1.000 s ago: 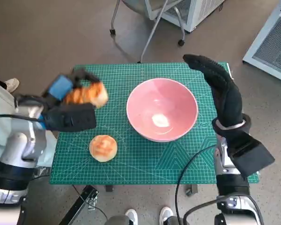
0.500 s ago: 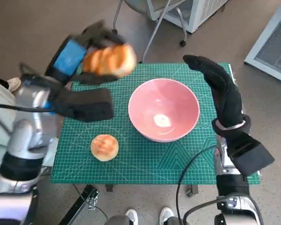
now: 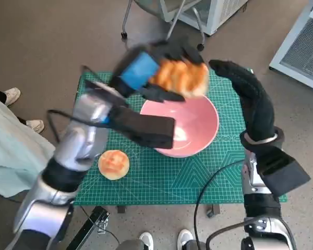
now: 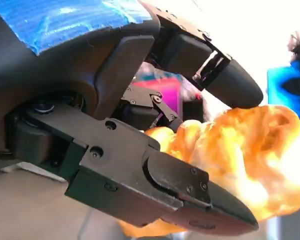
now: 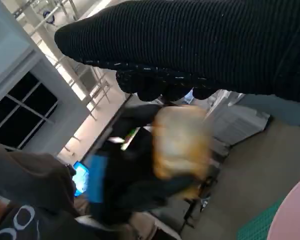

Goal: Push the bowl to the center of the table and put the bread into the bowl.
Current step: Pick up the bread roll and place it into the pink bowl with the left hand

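Two pieces of bread were in play on the green mat [image 3: 198,177]. One bun [image 3: 181,77] was gripped in the left hand [image 3: 156,73] (blue tape over its back), raised above the far rim of the pink bowl [image 3: 201,127], its black fingers [image 4: 190,200] closed around the crust. The second bun [image 3: 113,164] lay on the mat just beside the bowl, on the robot's left. The gloved right hand [image 3: 250,99] stood upright beside the bowl's right rim, fingers extended, holding nothing.
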